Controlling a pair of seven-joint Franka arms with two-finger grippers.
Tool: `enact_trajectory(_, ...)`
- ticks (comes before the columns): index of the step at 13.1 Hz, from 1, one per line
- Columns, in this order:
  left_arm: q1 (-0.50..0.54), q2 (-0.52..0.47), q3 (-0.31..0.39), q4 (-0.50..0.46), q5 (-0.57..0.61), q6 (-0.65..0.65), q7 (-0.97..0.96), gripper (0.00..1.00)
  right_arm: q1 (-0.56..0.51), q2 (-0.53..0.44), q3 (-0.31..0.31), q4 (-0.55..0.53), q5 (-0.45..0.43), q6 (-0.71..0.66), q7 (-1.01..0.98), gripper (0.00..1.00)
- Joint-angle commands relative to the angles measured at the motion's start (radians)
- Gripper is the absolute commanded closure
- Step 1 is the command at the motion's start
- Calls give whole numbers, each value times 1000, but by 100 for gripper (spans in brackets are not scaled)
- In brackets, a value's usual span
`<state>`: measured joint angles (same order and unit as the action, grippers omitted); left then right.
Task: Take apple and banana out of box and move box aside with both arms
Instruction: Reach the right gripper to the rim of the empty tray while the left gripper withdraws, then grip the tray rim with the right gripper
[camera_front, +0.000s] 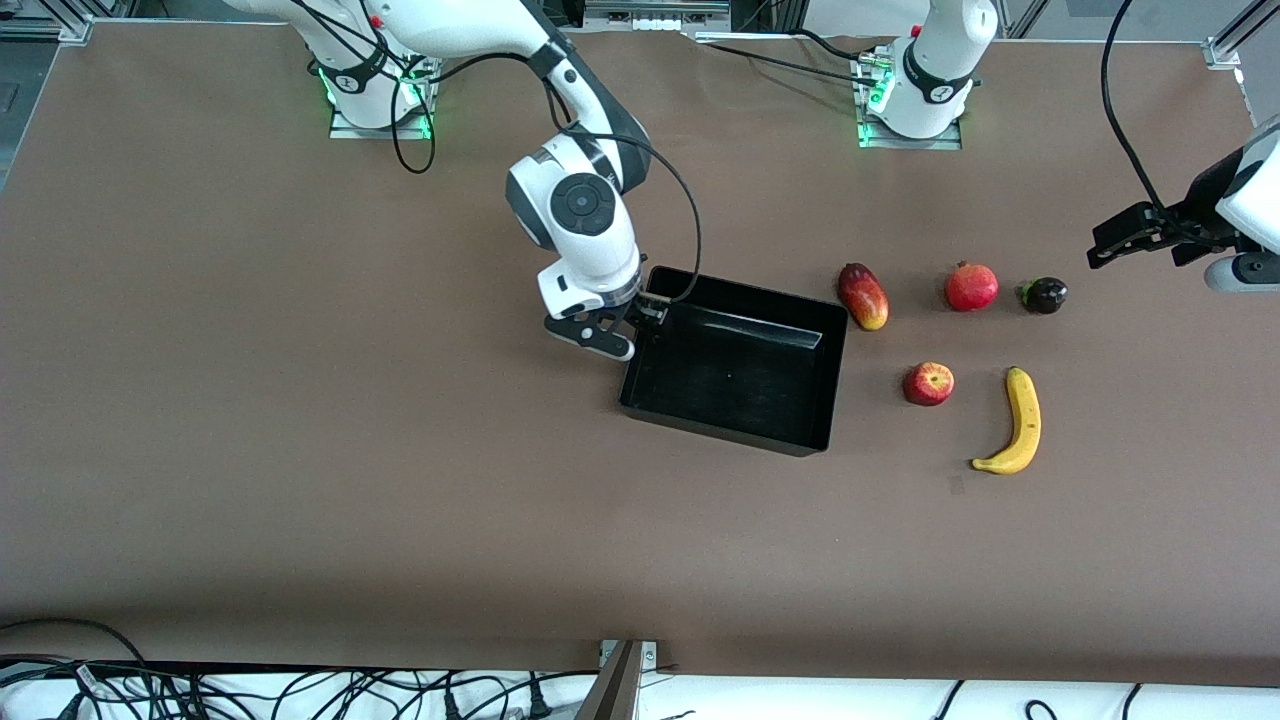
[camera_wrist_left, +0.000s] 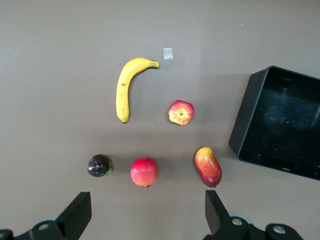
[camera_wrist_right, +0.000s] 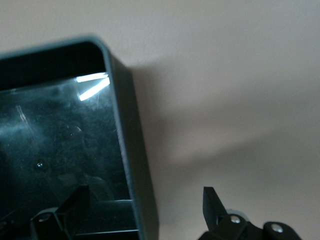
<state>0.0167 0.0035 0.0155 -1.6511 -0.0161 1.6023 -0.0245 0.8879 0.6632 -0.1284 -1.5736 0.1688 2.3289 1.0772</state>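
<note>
While the right claw (camera_front: 622, 327) straddles the box (camera_front: 790, 425) wall wide open, the left claw (camera_wrist_left: 145, 215) hangs open, empty, over the desk (camera_front: 300, 450) near the apple (camera_front: 929, 384) and banana (camera_front: 1018, 424).

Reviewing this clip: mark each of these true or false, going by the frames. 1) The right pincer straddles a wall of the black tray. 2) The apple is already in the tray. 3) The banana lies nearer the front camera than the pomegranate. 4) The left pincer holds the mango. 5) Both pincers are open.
1) True: the right pincer is open, one finger inside the black tray and one outside its wall.
2) False: the apple lies on the table beside the tray, which holds no fruit.
3) True: the banana lies nearer than the pomegranate.
4) False: the left pincer hangs open above the fruits; the mango lies on the table.
5) True.
</note>
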Motion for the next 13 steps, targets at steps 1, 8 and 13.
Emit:
enact_trajectory(1,-11,-23,9,-22,-8,11,-2,0,37,52,-14,26,21,47,38,5)
enact_trajectory(8,-8,-19,9,-22,-12,-21,0,0,7,35,-20,23,9,-12,-129,100)
enact_trajectory(13,-14,-20,-37,10,-12,-50,24,0,-153,-114,-27,23,18,-267,-443,100)
